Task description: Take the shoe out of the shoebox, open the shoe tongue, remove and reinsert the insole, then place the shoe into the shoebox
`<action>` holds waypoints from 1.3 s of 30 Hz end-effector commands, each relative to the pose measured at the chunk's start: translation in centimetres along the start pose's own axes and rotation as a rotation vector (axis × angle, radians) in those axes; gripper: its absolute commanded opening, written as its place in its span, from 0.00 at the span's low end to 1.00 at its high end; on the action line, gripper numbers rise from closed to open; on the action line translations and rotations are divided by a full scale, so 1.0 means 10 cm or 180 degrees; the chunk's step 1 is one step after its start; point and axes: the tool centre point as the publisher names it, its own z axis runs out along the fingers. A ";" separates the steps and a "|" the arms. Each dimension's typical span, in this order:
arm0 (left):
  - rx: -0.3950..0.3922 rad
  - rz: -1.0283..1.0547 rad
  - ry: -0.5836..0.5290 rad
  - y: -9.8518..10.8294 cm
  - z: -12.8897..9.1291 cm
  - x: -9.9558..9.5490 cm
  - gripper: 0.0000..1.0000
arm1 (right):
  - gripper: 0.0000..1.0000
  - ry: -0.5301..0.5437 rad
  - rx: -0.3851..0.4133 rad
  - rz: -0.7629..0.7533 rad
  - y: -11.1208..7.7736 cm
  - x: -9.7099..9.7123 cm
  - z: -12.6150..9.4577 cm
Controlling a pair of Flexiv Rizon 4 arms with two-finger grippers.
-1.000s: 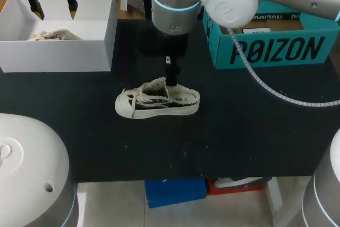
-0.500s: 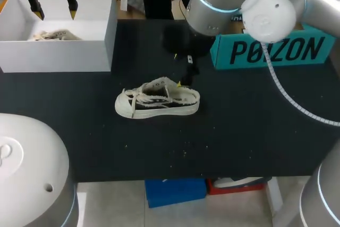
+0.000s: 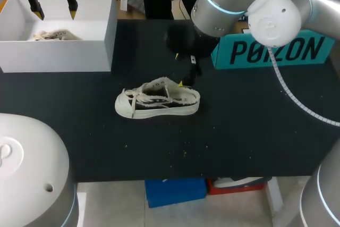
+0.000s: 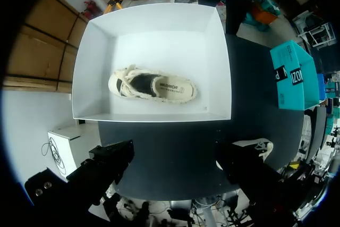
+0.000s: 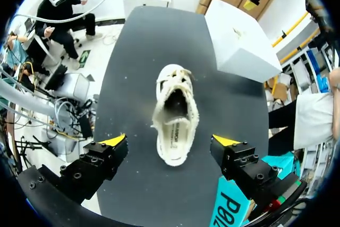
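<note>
White shoebox (image 3: 58, 57) at left, one shoe (image 4: 152, 85) lying inside; left gripper (image 3: 54, 8) above it, fingers spread. Second shoe (image 3: 158, 102) mid-table (image 3: 239, 120), upright, outside any box; right gripper (image 5: 171, 142) over its heel, fingers wide apart, nothing pinched. Teal box (image 3: 276, 51) at right, contents hidden.

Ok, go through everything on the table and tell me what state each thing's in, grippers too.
Shoe on the table: upright on its sole, laces loose, not gripped.
Second shoe: sole down inside the white shoebox.
White shoebox: open, no lid on.
Teal box: upright; open or closed, cannot tell.
Left gripper: open, above the white shoebox.
Right gripper: open, fingers either side of the table shoe's heel, not touching.
</note>
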 end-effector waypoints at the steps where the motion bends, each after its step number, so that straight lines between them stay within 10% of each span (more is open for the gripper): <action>1: -0.0004 -0.0004 -0.0005 0.00 -0.01 0.00 1.00 | 1.00 -0.0005 -0.0009 -0.0001 -0.01 0.01 0.00; 24: -0.0004 -0.0004 -0.0005 0.00 -0.01 0.00 1.00 | 1.00 -0.0208 -0.1350 0.0376 -0.44 0.15 0.34; 39: -0.0004 -0.0004 -0.0005 0.00 -0.01 0.00 1.00 | 1.00 -0.0113 -0.1713 0.0514 -0.69 0.03 0.74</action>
